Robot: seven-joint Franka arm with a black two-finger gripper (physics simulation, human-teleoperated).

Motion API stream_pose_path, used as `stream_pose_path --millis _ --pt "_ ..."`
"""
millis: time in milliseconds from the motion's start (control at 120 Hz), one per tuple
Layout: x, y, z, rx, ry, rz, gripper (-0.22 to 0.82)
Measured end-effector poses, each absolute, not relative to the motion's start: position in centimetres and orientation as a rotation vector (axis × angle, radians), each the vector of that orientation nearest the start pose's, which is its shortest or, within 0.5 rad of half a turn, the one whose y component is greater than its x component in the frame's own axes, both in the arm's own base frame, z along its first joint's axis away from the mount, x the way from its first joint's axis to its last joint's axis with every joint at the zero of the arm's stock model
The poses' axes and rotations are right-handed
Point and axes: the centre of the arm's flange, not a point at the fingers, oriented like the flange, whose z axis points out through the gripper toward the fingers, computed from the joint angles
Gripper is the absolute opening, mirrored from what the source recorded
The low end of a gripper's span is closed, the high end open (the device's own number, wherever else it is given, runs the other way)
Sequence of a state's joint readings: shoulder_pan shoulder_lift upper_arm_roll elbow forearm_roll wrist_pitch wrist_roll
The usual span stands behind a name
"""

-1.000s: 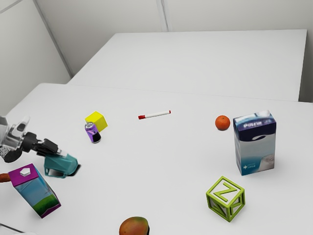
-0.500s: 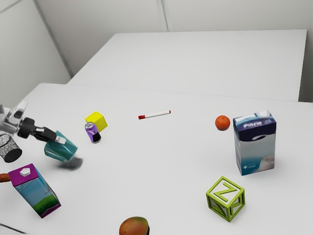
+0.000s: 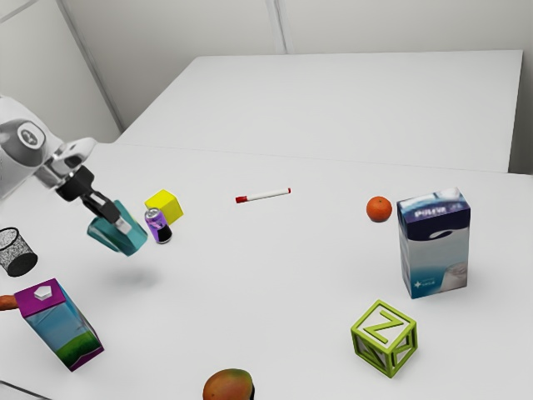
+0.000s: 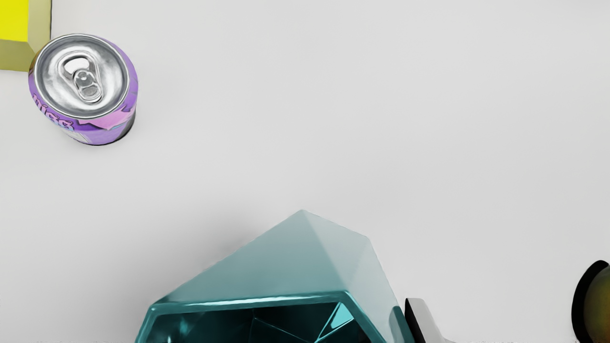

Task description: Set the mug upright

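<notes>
Above a white table (image 3: 283,292), the black gripper (image 3: 123,225) grips a teal mug (image 3: 132,242), tilted in midair over its shadow. In the wrist view, the mug shows its dark interior; a purple can (image 4: 81,76) stands upright beside a yellow block (image 4: 13,21).

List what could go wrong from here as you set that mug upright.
The mug hangs tilted above the table; lowered like this, it could land on an edge and topple. The purple can stands nearby, so a sideways swing might knock it into the yellow block beside it. The mug could also turn in my gripper when it meets the table.
</notes>
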State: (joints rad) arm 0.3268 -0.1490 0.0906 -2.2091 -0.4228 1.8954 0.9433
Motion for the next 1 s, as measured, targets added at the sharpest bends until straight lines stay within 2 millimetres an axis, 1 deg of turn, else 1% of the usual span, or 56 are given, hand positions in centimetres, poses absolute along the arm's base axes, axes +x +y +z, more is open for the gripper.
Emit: stream_pose_path --millis 117,283,483,600,692,808,883,1000 --pt "46.3 14.8 44.5 -3.431 0.629 -0.126 -0.14" --pt "47.1 12.4 44.9 -3.349 0.575 -0.003 -0.14" --pt "48.1 8.8 44.7 -3.248 0.514 0.079 -0.14" --pt "48.6 6.9 44.8 -3.201 0.47 0.074 -0.14" --pt "48.5 5.7 44.8 -3.176 0.43 0.052 -0.14" --pt "48.4 4.1 44.2 -3.158 0.384 0.017 -0.14" --pt "48.2 3.5 43.5 -3.152 0.35 -0.012 -0.14" --pt "48.6 2.3 42.6 -3.143 0.316 -0.066 -0.14"
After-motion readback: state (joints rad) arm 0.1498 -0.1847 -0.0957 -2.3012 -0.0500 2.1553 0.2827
